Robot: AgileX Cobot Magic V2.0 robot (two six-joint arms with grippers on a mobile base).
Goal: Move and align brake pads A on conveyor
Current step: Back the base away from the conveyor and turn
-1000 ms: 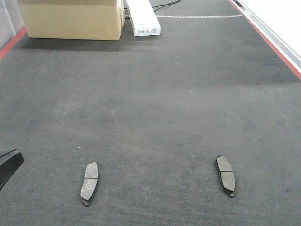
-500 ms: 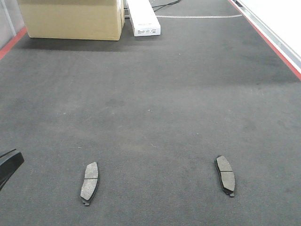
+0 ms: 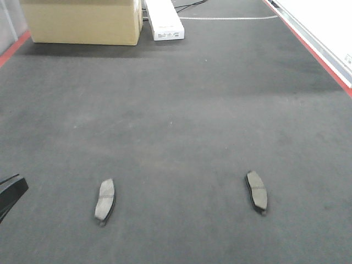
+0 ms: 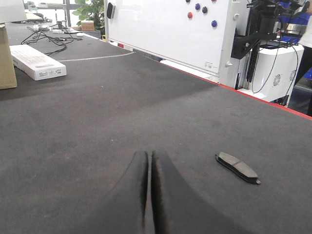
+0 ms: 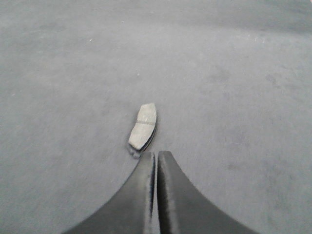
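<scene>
On the conveyor [image 3: 176,121], near its front end, lie the left brake pad [image 3: 105,201] and the right brake pad [image 3: 256,191], side by side and well apart. At the far end a cardboard box [image 3: 82,22] stands on the left, with a white box [image 3: 163,22] just beside it on its right. A whiteboard [image 4: 165,24] runs beyond the right edge. The left fingers [image 3: 11,193] sit left of the left brake pad, apparently not touching it.

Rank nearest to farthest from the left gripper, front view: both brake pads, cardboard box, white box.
1. Left brake pad, just right of the left gripper.
2. Right brake pad, across the conveyor.
3. Cardboard box, far end, left.
4. White box, far end, right of it.
</scene>
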